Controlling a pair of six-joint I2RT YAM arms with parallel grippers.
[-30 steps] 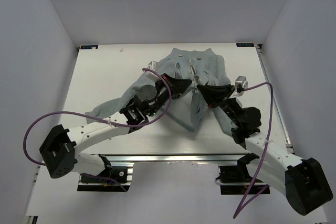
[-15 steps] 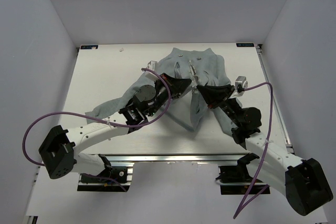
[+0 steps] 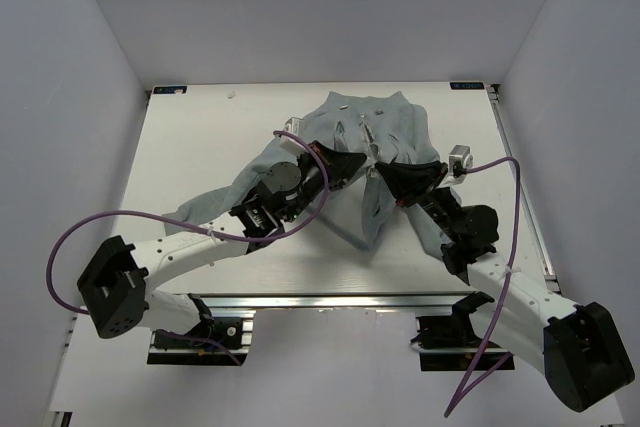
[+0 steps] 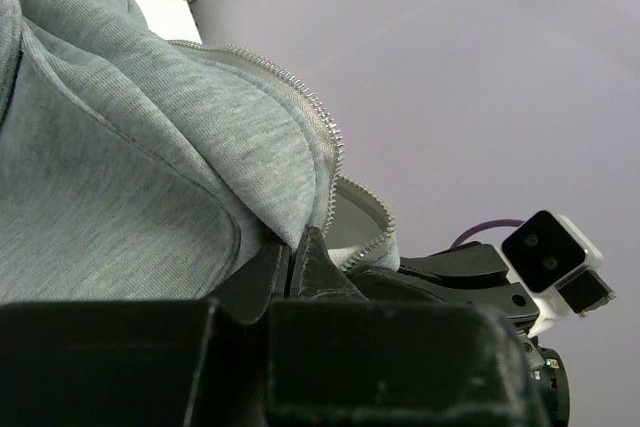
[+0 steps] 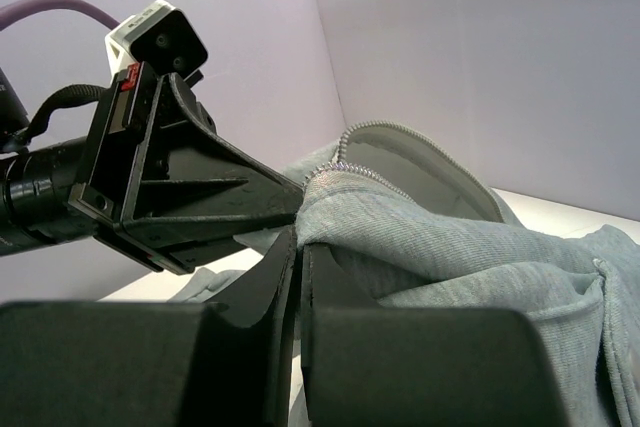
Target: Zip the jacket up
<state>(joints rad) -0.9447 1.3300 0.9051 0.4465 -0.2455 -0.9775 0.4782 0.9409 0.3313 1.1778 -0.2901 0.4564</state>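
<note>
The light grey jacket lies bunched at the back centre of the table, with one sleeve trailing to the front left. My left gripper is shut on one front edge of the jacket, just below its zipper teeth. My right gripper is shut on the facing front edge, whose zipper teeth curve up above the jaws. The two grippers meet nearly tip to tip over the jacket's middle. Each shows in the other's wrist view: right gripper, left gripper.
The white table is boxed in by white walls on the left, back and right. Purple cables loop off both arms. An aluminium rail runs along the near edge. A small white speck lies at the back left.
Hardly anything: the left arm has shifted very slightly, and both grippers keep their hold on the jacket's edges.
</note>
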